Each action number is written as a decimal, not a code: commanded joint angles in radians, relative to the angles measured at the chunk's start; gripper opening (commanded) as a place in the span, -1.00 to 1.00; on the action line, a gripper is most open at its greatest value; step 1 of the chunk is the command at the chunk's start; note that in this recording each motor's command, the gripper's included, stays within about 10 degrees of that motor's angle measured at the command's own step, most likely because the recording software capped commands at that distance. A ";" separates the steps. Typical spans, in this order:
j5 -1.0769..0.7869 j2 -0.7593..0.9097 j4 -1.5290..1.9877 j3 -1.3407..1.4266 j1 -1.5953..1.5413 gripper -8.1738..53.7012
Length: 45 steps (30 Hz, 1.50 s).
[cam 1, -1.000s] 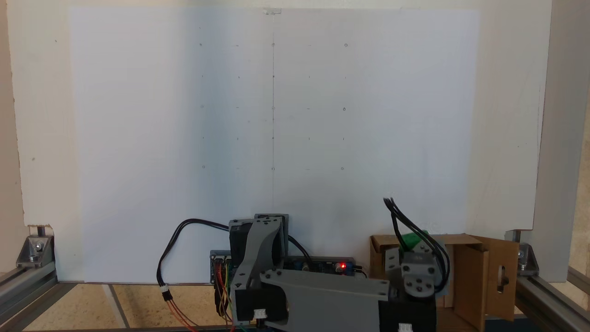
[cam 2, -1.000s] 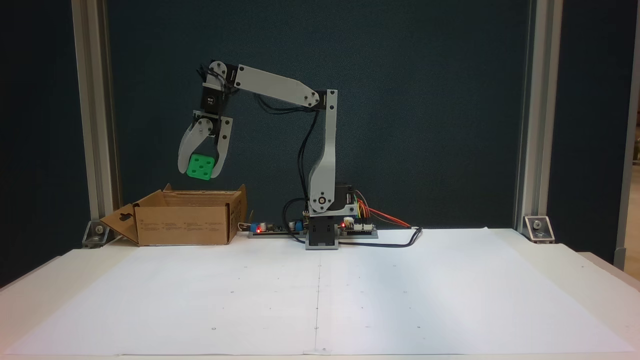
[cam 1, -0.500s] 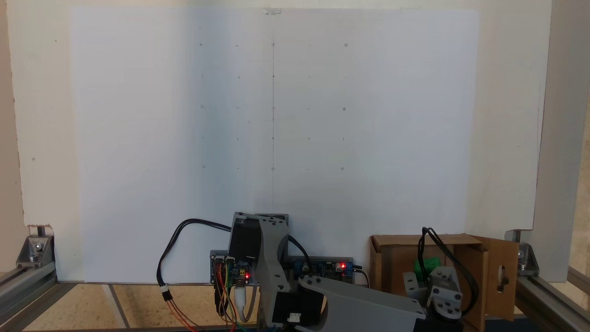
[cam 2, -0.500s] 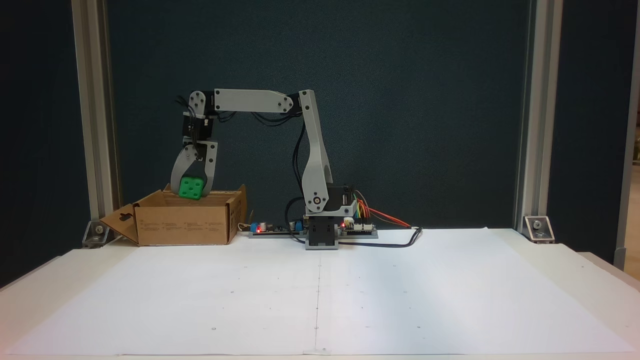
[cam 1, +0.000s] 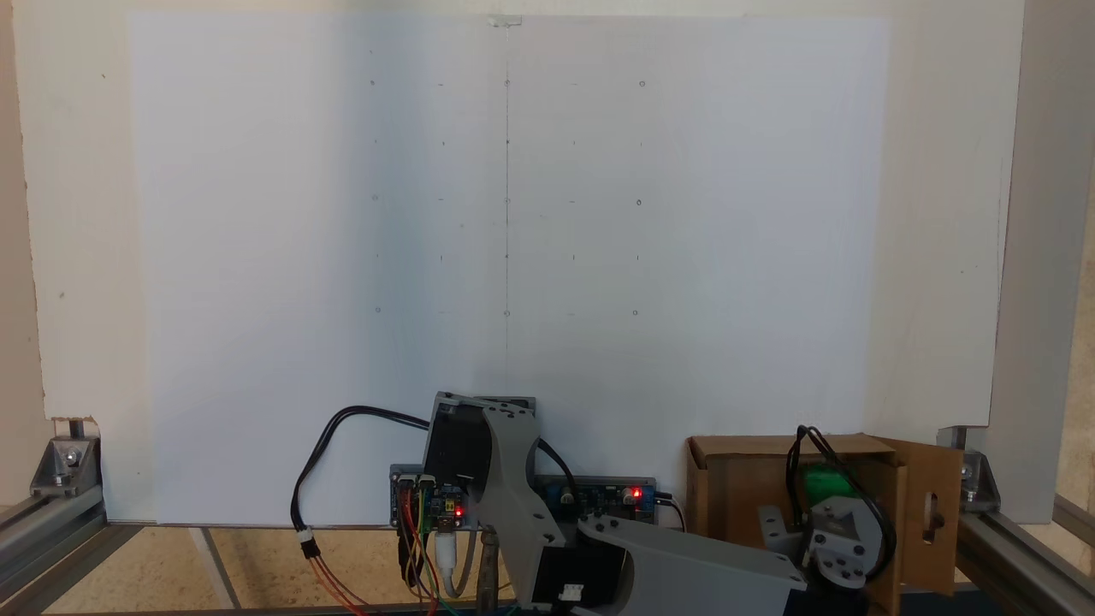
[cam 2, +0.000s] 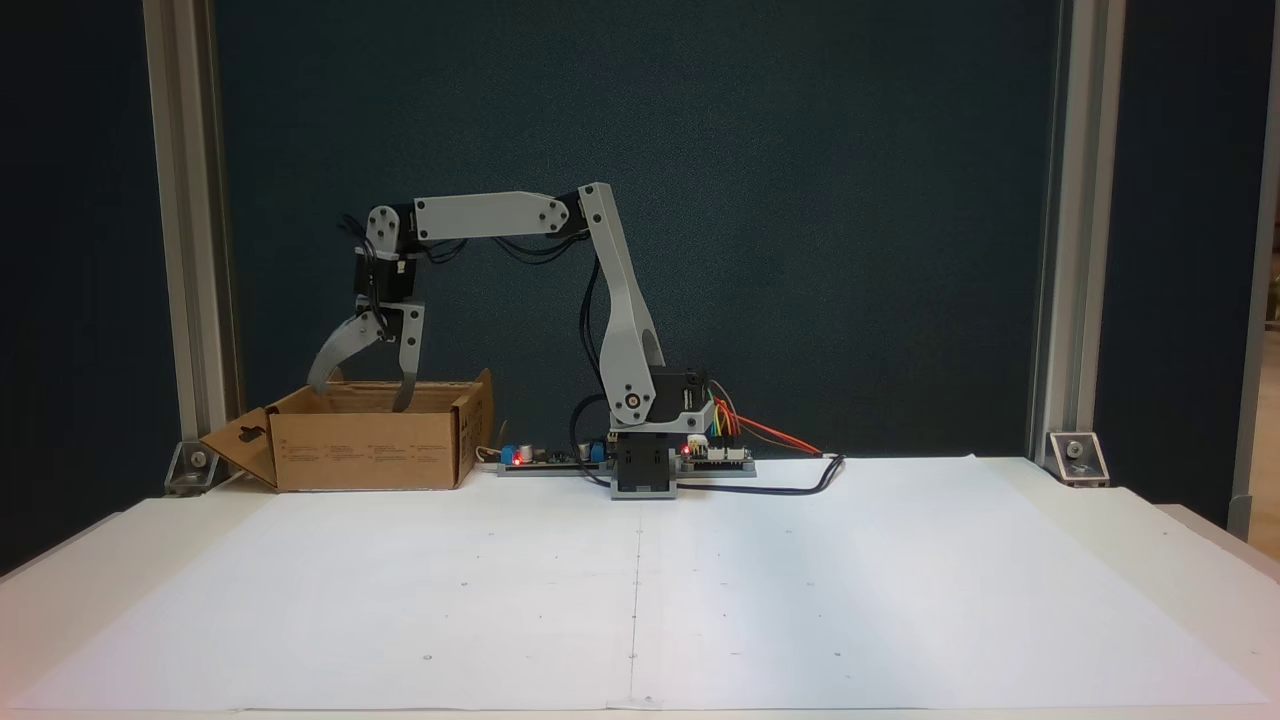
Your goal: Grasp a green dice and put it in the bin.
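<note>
Gripper (cam 2: 358, 392) is spread wide open at the left of the frame, both tips dipping just inside the top of the bin (cam 2: 365, 450), nothing between them. In a fixed view looking down, the green dice (cam 1: 826, 482) sits inside the cardboard bin (cam 1: 736, 479) at lower right, partly hidden by the wrist and its black cables. The keyhole flap (cam 2: 240, 445) sticks out to the bin's left. White paper sheet (cam 2: 640, 590) covers the table in front.
</note>
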 commanded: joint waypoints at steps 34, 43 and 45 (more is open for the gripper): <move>0.615 0.506 -0.333 0.287 -1.453 0.70; 0.611 0.495 -0.762 0.706 -1.552 0.72; 0.611 0.494 -0.856 0.796 -1.563 0.73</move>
